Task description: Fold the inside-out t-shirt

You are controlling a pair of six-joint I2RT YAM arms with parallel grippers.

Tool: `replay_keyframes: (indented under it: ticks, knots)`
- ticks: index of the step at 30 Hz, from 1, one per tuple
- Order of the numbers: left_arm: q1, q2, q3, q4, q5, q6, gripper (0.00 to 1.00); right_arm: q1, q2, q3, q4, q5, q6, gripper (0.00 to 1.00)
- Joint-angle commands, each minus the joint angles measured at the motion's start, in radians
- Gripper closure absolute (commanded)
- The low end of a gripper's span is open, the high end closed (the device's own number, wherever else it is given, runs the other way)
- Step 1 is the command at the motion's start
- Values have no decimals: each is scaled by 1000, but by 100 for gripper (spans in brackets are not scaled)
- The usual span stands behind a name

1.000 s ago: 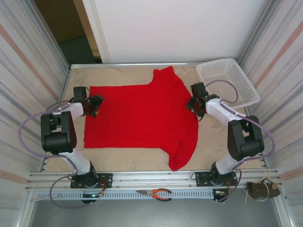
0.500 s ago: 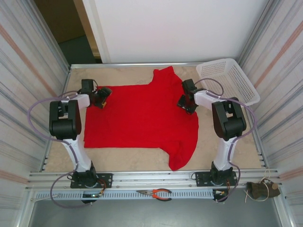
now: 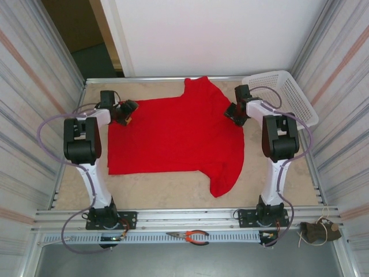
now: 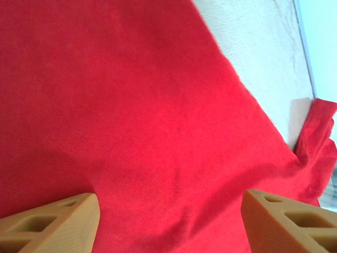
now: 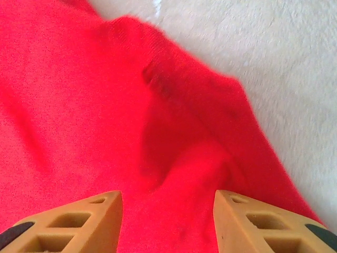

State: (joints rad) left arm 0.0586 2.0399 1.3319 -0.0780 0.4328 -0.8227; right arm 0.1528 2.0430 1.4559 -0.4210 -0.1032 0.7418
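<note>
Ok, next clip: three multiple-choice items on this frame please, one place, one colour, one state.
1. Where is the white basket? A near left corner; B far right corner; C centre.
2. What colour is the t-shirt? A blue; B red; C white.
3. How does the t-shirt lie? A spread open; B folded in half; C in the basket.
Answers: B, it stands at the far right corner; B, the cloth is plain red; A, body and both sleeves lie spread out.
</note>
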Motion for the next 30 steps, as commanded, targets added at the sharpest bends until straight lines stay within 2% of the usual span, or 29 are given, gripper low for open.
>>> replay_keyframes:
  ticks: [1, 6, 13, 21, 25, 30]
  knots:
    - [4, -114, 23, -32, 91, 60, 28, 24, -213, -56, -35, -41, -53, 52]
    - [16, -341, -109, -71, 141, 76, 27, 100, -492, -267, -98, 53, -60, 52]
    - [48, -726, -428, -157, 111, 85, 26, 277, -791, -544, -215, 196, -24, 51]
    - [132, -1093, -663, -333, 91, 138, 25, 434, -944, -759, -274, 198, 93, 54]
    - [146, -1180, -704, -382, 90, 145, 25, 558, -978, -814, -290, 224, 175, 56]
    - [149, -1192, -717, -402, 106, 144, 25, 725, -977, -827, -347, 291, 277, 58]
